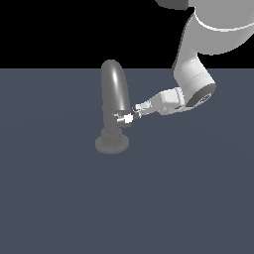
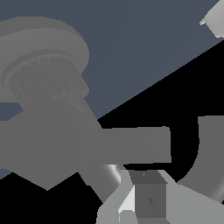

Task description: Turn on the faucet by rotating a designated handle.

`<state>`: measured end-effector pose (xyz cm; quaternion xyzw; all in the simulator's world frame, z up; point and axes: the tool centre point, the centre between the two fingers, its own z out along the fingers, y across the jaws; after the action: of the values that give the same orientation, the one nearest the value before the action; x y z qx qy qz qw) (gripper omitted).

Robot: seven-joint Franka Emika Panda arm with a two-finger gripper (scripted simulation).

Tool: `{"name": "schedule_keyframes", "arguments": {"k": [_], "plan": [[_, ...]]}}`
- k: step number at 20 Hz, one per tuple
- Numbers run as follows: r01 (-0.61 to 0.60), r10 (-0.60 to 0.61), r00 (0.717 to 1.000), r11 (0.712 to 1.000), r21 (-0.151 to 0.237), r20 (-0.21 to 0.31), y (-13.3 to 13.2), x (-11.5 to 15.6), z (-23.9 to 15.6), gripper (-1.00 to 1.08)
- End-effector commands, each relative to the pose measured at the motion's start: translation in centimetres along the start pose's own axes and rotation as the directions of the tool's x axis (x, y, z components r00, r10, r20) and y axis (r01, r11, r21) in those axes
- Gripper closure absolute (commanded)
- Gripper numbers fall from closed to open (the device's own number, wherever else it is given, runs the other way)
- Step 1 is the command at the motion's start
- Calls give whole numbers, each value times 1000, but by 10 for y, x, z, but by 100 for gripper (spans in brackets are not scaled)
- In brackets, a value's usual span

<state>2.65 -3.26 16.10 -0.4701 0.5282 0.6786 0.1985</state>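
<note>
The dull grey faucet (image 1: 114,94) stands upright on its round ridged base (image 1: 112,143), with its thick spout arching overhead. The handle (image 1: 127,118), a small dull grey lever, juts from the body toward the exterior view's right. My gripper (image 1: 135,109) reaches in from that side, with its tip right at the handle, touching or nearly so. In the wrist view the faucet's ridged base (image 2: 43,74) and curved spout (image 2: 210,157) fill the frame. The blocky handle (image 2: 148,197) sits very close. Pale parts of my gripper show at the bottom and at a corner, but the jaw gap is unclear.
The faucet stands on a flat dark blue-grey floor (image 1: 64,198). My pale arm's elbow and wrist (image 1: 193,84) hang above the floor on the exterior view's right, coming down from the upper right corner.
</note>
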Motion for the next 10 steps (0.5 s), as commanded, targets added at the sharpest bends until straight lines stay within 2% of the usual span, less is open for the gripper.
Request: {"name": "schedule_keyframes", "arguments": {"k": [1, 7, 8, 9, 10], "plan": [[0, 0, 1000, 1000, 0, 0, 3, 9, 0, 108], [0, 0, 1000, 1000, 0, 0, 9, 33, 0, 108], [0, 0, 1000, 1000, 0, 0, 9, 33, 0, 108], [31, -31, 999, 1000, 3, -12, 9, 11, 0, 108], [28, -28, 1000, 1000, 3, -11, 6, 18, 0, 108]]}}
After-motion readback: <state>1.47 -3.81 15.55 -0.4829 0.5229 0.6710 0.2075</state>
